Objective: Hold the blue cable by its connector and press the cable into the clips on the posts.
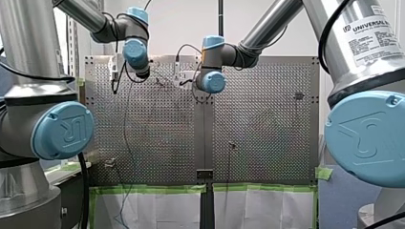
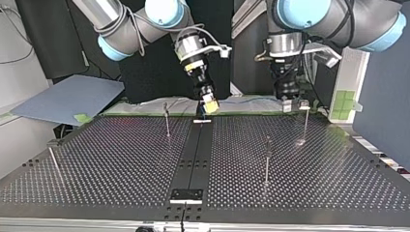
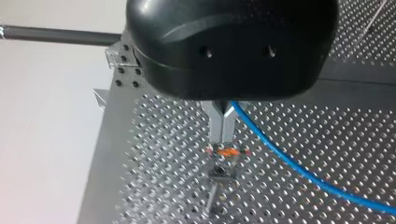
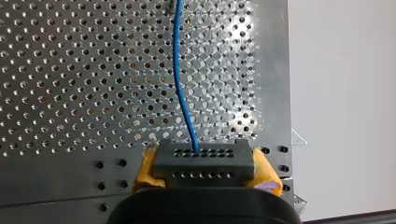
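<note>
Right jaws: my right gripper point(image 2: 209, 103) is clamped by its yellow pads point(image 4: 145, 170) on the dark grey, hole-dotted block connector point(image 4: 203, 158). It is at the middle of the table's edge that lies far in the top view.
Left jaws: my left gripper point(image 3: 222, 133) has its metal fingers point(image 3: 217, 130) drawn narrow together. The tips are just above a small clear clip with an orange fleck point(image 3: 226, 152), on a post near a corner of that same edge. I cannot tell whether they pinch anything.
Cable: the thin blue cable point(image 3: 299, 171) leaves the connector and runs over the perforated metal table point(image 2: 121, 159). It passes just beside my left fingers, and I judge it is not yet in the clip.
Risk, miss: pressing down with the cable off to one side would likely push it past the clip's mouth.
Risk, post: the post is thin, so a skewed push could bend it or jam my fingertips on the clip.
Risk, connector: a sideways tug on the cable could twist the block in my pads.
Around: other thin metal posts point(image 2: 267, 162) stand well apart across the table. A dark centre strip point(image 2: 196, 145) divides its plates. A grey sheet point(image 2: 72, 99) lies beyond the opposite corner of that edge.
In the way: I see nothing between cable and clip, though slack might catch a post.
</note>
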